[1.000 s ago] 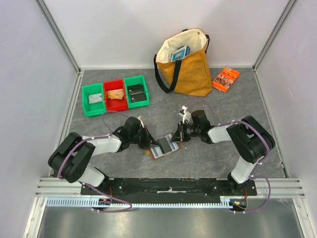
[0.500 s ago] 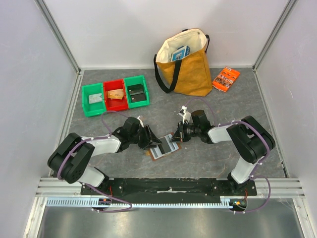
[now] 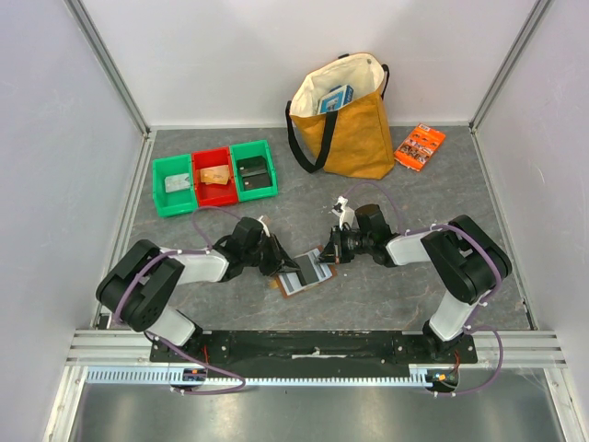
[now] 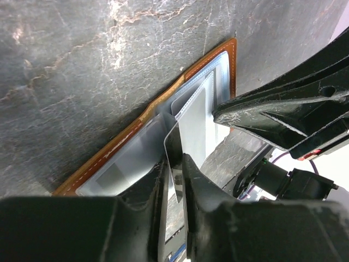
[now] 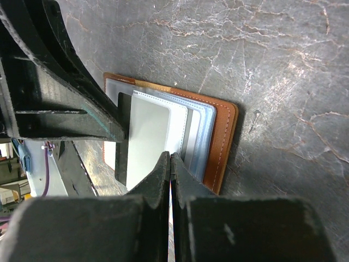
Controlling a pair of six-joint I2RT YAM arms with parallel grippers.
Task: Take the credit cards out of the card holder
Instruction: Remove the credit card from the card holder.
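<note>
The brown card holder (image 3: 308,272) lies open on the grey table between my two grippers, pale pockets (image 4: 131,158) facing up. A dark grey credit card (image 4: 193,128) sticks partway out of a pocket, and its edge stands between the fingers of my left gripper (image 4: 174,166), whose jaws are a narrow gap apart. From above, the left gripper (image 3: 281,262) is at the holder's left side. My right gripper (image 5: 170,158) is shut, tips on the pockets beside the holder's brown rim (image 5: 221,136). The same card (image 5: 147,136) shows there. The right gripper (image 3: 329,250) is at the holder's right edge.
A yellow tote bag (image 3: 345,115) stands at the back with a blue box inside. Left of it sit a green bin (image 3: 172,184), a red bin (image 3: 214,175) and another green bin (image 3: 253,168). An orange printed packet (image 3: 420,145) lies at the back right.
My left gripper's jaws opened from shut, then narrowed around the card's edge, and the arm nudged toward the holder. The right arm and the holder have stayed put.
</note>
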